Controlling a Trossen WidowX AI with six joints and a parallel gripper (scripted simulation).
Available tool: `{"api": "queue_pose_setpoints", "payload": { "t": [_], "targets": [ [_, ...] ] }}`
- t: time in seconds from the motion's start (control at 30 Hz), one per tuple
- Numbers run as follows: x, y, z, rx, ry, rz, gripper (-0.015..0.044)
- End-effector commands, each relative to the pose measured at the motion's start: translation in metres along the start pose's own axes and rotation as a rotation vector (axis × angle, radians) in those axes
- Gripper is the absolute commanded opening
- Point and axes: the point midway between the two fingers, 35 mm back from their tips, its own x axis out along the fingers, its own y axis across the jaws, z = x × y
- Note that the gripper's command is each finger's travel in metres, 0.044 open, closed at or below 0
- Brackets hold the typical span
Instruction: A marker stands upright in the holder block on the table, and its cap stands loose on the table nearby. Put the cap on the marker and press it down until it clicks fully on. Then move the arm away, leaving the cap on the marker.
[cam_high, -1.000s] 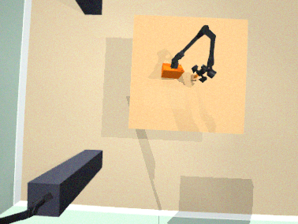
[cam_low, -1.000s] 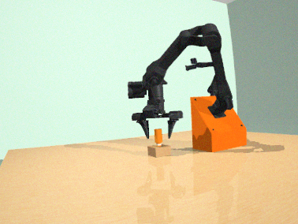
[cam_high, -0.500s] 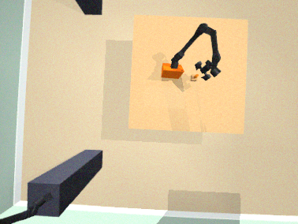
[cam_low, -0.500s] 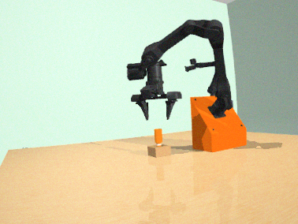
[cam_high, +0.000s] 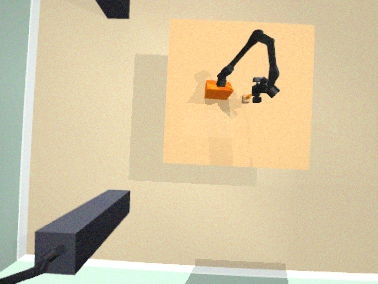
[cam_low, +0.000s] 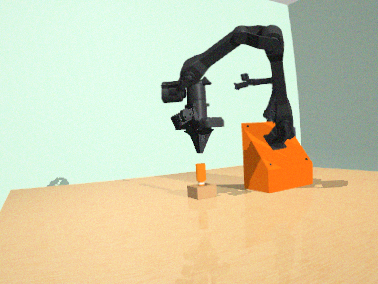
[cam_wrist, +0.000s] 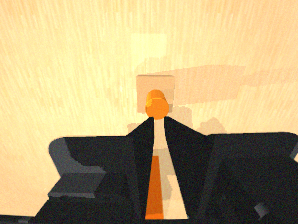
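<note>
The orange cap (cam_low: 200, 173) (cam_wrist: 157, 105) sits on top of the marker, which stands upright in the small tan holder block (cam_low: 201, 191) (cam_wrist: 156, 83) (cam_high: 246, 98). A short pale bit of the marker shows between the cap and the block in the exterior view. My gripper (cam_low: 200, 147) (cam_wrist: 158, 121) (cam_high: 257, 93) points straight down, directly above the cap with a clear gap. Its fingers are slightly apart with nothing between them.
The arm's orange base (cam_low: 274, 160) (cam_high: 219, 90) stands just right of the holder block in the exterior view. A long dark box (cam_high: 82, 230) lies far off at the table's front left, and another dark block (cam_high: 115, 7) at the back edge.
</note>
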Motion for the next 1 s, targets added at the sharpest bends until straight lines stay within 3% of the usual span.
{"api": "queue_pose_setpoints", "payload": {
  "t": [0.0,0.97],
  "targets": [
    [0.001,0.0,0.0,0.042,-0.003,0.001,0.0],
    [0.028,0.0,0.001,0.041,-0.004,0.002,0.0]
  ]
}}
